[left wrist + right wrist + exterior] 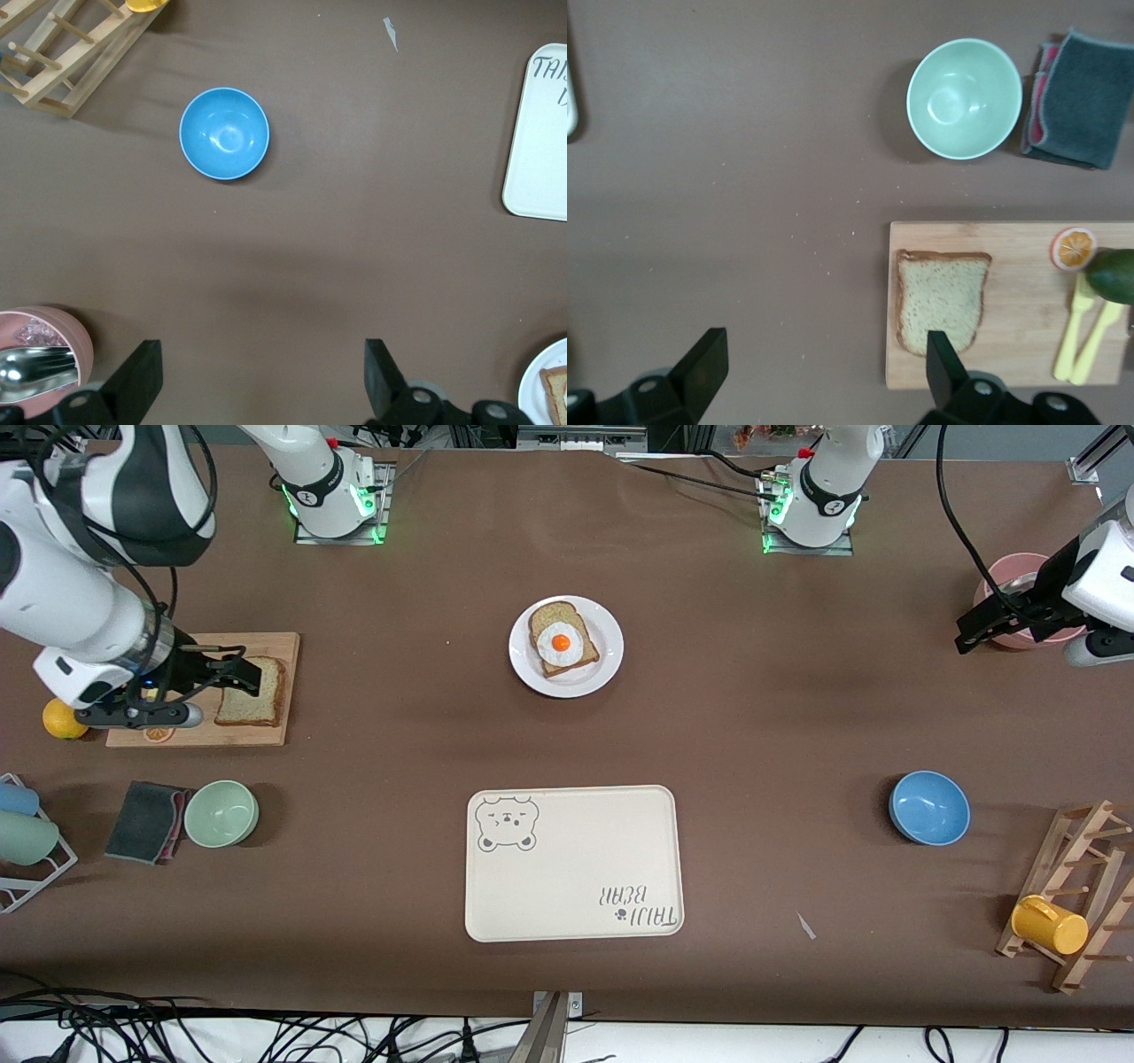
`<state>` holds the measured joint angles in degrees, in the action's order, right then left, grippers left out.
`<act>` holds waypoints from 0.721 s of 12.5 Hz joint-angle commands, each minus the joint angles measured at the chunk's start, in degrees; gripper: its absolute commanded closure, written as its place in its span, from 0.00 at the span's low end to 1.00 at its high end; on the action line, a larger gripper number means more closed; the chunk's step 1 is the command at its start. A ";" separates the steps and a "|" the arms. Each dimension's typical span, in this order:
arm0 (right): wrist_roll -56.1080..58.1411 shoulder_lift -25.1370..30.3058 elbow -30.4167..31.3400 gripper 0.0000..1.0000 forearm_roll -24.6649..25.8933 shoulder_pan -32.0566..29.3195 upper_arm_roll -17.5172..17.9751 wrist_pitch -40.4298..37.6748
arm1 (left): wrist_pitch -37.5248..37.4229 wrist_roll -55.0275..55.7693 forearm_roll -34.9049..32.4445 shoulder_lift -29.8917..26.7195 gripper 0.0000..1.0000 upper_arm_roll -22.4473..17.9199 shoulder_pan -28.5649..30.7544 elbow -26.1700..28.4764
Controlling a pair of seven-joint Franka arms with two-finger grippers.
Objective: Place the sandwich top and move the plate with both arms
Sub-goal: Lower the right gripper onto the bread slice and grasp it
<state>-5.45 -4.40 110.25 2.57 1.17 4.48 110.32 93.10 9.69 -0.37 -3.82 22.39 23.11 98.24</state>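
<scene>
Matte brown table (753,717), wooden board (275,735) under flat speckled sandwich top (252,701).

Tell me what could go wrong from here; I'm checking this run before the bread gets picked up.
The right gripper, jaws open over the sandwich top, could push the flat slice along the cutting board rather than lift it. The egg on the plate is domed, so the slice may sit tilted or slide off.

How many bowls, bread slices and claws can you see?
Bowls: 3, a green bowl, a blue bowl and a pink bowl
Bread slices: 2, the sandwich top and the egg slice
Claws: 2, left claw, right claw
Total: 7
</scene>
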 commanded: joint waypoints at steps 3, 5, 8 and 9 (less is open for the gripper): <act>-1.23 1.77 12.52 0.01 1.29 -0.03 -0.17 11.49 | 1.39 -1.25 1.95 -0.39 0.00 -0.06 1.59 0.03; -1.32 0.89 18.13 0.01 6.02 -0.30 -1.74 18.31 | 1.39 -1.16 2.65 -0.22 0.00 0.02 1.50 -0.32; -7.54 -3.67 19.39 0.02 11.11 -0.30 -2.02 19.67 | 1.56 -0.73 3.71 1.36 0.00 0.03 1.50 -2.34; -9.74 -5.16 19.39 0.03 14.27 -0.30 -2.02 19.67 | 1.65 -0.64 3.80 1.71 0.00 0.11 1.50 -2.35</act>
<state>-11.05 -7.49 129.34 12.26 0.90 2.31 129.05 94.76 9.63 2.20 -3.24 22.31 24.23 97.62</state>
